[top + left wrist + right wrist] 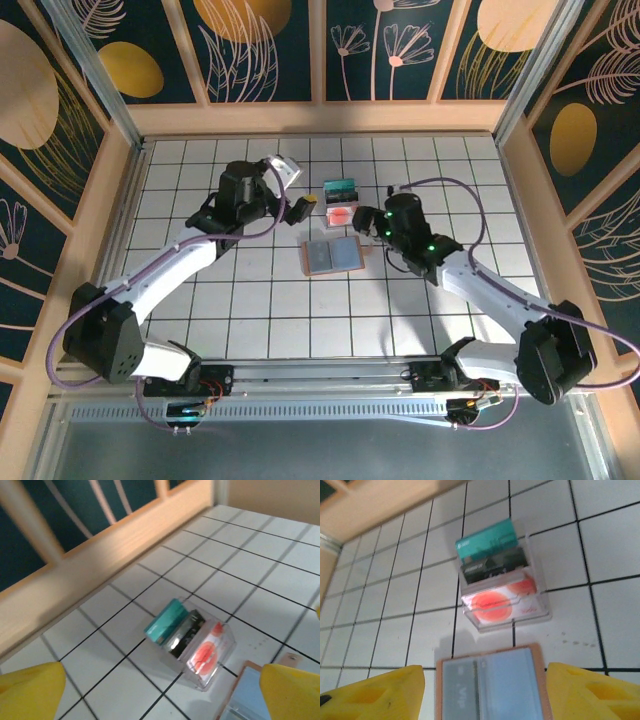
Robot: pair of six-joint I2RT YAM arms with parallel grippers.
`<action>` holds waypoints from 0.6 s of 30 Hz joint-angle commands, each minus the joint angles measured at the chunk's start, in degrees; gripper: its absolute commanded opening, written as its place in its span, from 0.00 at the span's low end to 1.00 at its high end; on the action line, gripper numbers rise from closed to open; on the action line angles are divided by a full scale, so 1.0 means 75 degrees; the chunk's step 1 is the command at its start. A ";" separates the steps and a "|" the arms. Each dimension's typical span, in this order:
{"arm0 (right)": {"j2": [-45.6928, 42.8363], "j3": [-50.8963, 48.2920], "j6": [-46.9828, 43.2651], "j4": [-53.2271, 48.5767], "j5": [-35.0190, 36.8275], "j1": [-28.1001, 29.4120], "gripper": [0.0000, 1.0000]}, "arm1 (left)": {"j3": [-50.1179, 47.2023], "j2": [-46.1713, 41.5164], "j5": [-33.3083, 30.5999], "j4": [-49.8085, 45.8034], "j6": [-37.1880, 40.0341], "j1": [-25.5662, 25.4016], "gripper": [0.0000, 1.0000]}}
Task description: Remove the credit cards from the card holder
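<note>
Tan-brown at its border and blue-grey on its upturned inner face, the card holder lies opened flat on the white tiled bench, between the two arms and just nearer the bases than a clear stand. The two look slightly apart in the right wrist view. The credit cards sit in that stand in stepped tiers: a teal card at the back, a dark card in the middle and a white card with a red spot at the front. The left gripper hangs beside the stand on its left. Its yellow fingers are spread wide with nothing between them, and from its wrist camera the stand lies ahead with a corner of the card holder at the lower right. The right gripper is just to the right of the stand and the card holder, released as well. Its yellow fingers frame the card holder on either side from the wrist camera, though whether they touch it cannot be told.
</note>
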 commanded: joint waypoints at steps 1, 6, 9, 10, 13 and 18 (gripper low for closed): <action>0.0512 0.0389 -0.0157 -0.0466 0.0449 0.0418 0.64 | -0.0352 -0.0308 -0.1779 0.0816 -0.1992 0.0018 0.99; 0.1630 0.1020 -0.0211 -0.1052 0.0738 0.1227 0.58 | -0.1006 -0.0363 -0.3849 0.0072 -0.4263 0.0018 0.99; 0.2400 0.1601 -0.0339 -0.1588 0.1150 0.1716 0.57 | -0.1459 -0.0415 -0.4448 -0.0242 -0.5439 0.0018 0.99; 0.2663 0.1817 -0.0404 -0.1800 0.1285 0.1874 0.57 | -0.1644 -0.0459 -0.4457 -0.0193 -0.5734 0.0018 0.99; 0.3333 0.2331 -0.0603 -0.2169 0.1447 0.2140 0.58 | -0.2075 -0.0545 -0.4473 0.0030 -0.6427 0.0021 0.99; 0.4101 0.2817 -0.0823 -0.2426 0.1380 0.2293 0.60 | -0.2369 -0.0630 -0.4738 0.0044 -0.6992 0.0021 0.99</action>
